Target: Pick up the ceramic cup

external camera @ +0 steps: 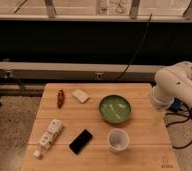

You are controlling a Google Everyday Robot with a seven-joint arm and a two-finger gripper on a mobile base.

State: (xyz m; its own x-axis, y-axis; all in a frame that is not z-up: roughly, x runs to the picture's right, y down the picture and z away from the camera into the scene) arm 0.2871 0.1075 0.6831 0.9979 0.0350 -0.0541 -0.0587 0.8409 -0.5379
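The ceramic cup [118,139] is a small whitish-grey round cup with a pale inside. It stands upright near the front of the wooden table [144,155], just in front of the green bowl [115,109]. My white arm [176,87] comes in from the right. My gripper [158,117] hangs down at the table's right edge, to the right of the bowl and up and to the right of the cup, apart from both.
A black phone [81,141] lies left of the cup. A white bottle-like object [50,134] lies at the front left. A reddish-brown item [61,98] and a white packet [80,95] lie at the back left. A dark wall with cables runs behind the table.
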